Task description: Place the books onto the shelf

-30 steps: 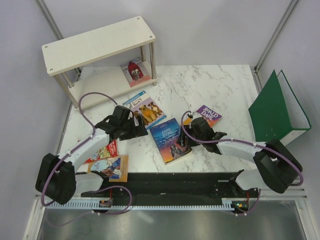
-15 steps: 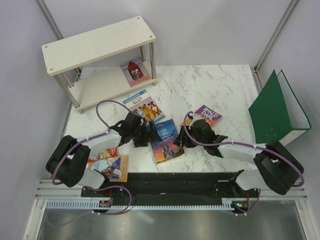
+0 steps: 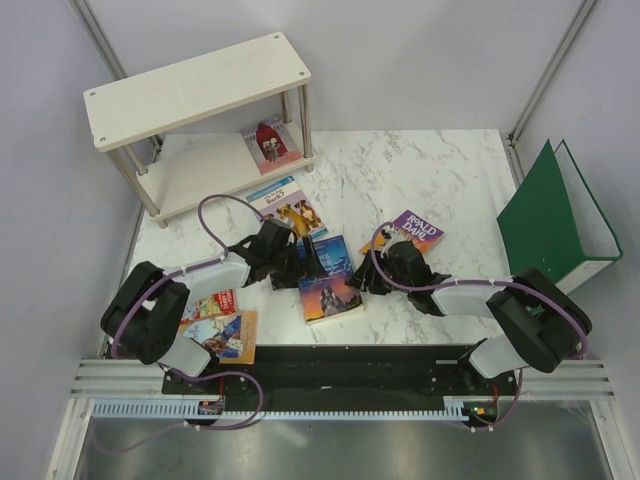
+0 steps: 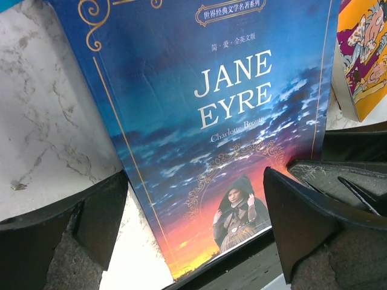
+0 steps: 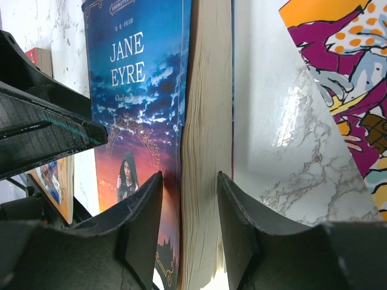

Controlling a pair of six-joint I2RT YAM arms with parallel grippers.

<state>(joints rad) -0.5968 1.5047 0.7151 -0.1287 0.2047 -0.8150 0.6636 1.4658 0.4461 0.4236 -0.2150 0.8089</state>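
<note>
Two arms meet over Jane Eyre [image 3: 328, 285], a blue paperback in the middle of the marble table [image 3: 440, 170], well apart from the shelf [image 3: 200, 85] at the far left. The book lies on the table with its cover facing up. The right gripper [image 5: 189, 176] has one finger on the cover side and one on the back, with the page edge between them. I cannot tell whether the fingers [image 5: 142, 223] press the paper. The left gripper [image 4: 195, 178] is spread wide, a finger on either side of the cover's lower part, touching nothing that shows.

The step in hand seems to be getting a firm hold on this one book. To do it well, the right fingers should reach deep past the page edge, so they pinch the whole block and not a few leaves. The left gripper can serve as a brace against sliding.

The Dahl book [image 3: 418, 228] lies just beyond the right gripper, and the dog book [image 3: 290, 208] lies just beyond the left one. Neither should get caught. One red book [image 3: 268, 142] rests at the right end of the shelf's lower board, leaving room to its left.
</note>
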